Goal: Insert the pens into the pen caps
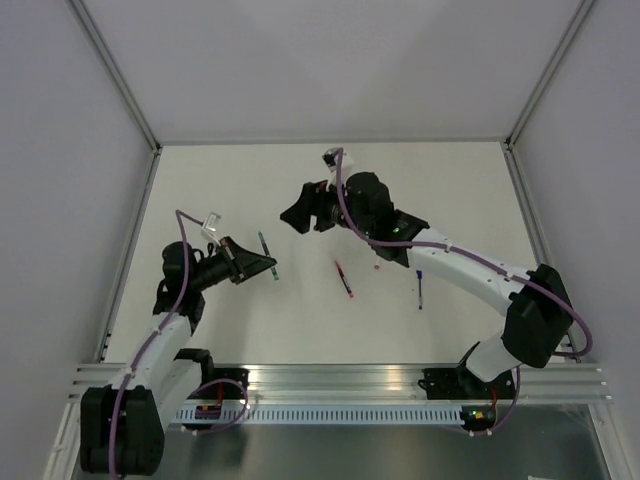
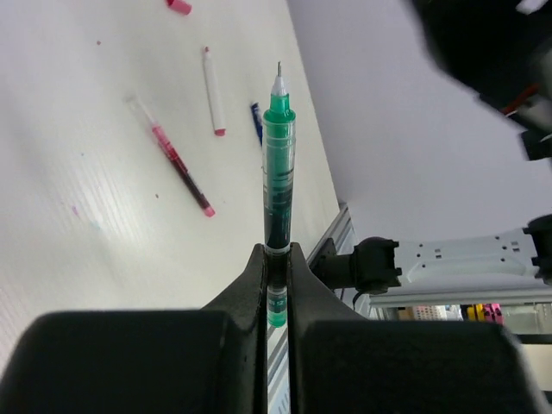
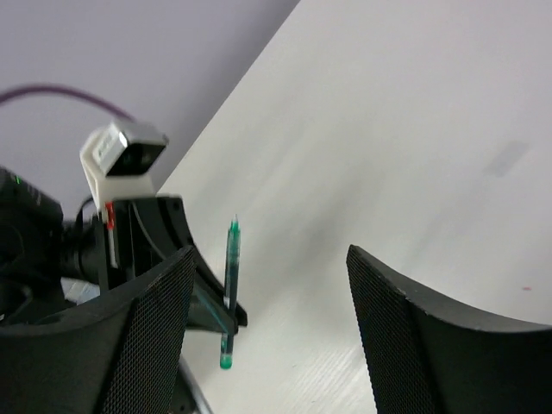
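Observation:
My left gripper point(image 2: 276, 259) is shut on a green pen point(image 2: 278, 172), clamped near its rear end. The bare tip points away from the jaws, and the pen is held above the table. From above, this gripper point(image 1: 268, 265) and the green pen point(image 1: 264, 247) are left of centre. My right gripper point(image 1: 297, 217) hangs open just right of them, with nothing between its fingers. In its wrist view it point(image 3: 276, 328) faces the green pen point(image 3: 229, 285). A red pen point(image 1: 344, 279) lies mid-table, and a small red pen cap point(image 2: 179, 5) lies beyond it.
A whitish pen with a red end point(image 2: 213, 90) and a dark blue piece point(image 2: 256, 121) lie on the table past the red pen point(image 2: 181, 168). A pen with a blue end point(image 1: 419, 288) lies right of centre. An aluminium rail point(image 1: 340, 380) runs along the near edge.

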### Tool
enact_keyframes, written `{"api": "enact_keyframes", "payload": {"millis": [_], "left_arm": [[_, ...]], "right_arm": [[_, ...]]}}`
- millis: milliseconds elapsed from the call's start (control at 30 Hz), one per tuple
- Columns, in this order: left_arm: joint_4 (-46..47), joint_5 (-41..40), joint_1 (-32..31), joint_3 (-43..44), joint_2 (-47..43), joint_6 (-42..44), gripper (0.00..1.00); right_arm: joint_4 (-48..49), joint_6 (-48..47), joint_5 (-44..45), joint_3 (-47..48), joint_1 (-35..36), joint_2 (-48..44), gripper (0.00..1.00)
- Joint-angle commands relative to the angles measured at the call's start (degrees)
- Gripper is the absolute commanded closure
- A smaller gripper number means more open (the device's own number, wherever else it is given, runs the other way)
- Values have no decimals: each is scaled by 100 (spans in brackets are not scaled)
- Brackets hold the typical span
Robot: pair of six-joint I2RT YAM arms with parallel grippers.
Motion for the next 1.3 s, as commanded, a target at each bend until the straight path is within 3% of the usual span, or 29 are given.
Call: {"api": "enact_keyframes", "payload": {"millis": [0,100,167,233,333,500,600,767,1267], "left_arm": [[-240,-1017,-486,265,568,630,98],[113,-1159,-575,204,1157,551,98],[-105,-1473,-575,247,1350,656,98],[-151,-1651,-583,213,1343,718,98],[-247,-1993,-583,81,922,779,98],[-512,-2250,-583,-120,-106,1113,98],[-520,-2311,-583,-288,-800,1175,98],[-467,-2205,-583,-526,-1118,956,98],[-608,-2065,-583,-482,-1136,859,98]], "right_arm": [[-807,-277,758,651,-397,-302,23],[-1160,-391,846,1142,-722,58,25],[-1536,-488,995,1504,-855,539,40],[-1844,-558,1416,2197,-872,971,43],[-2398,-664,1785,3200,-872,2199,40],[-2734,-471,1998,4299,-881,3275,42],[-2471,-322,2112,4379,-881,3688,44],[-2146,-418,2157,4441,-881,4303,45],[-906,-260,2165,3993,-758,4884,47]]}}
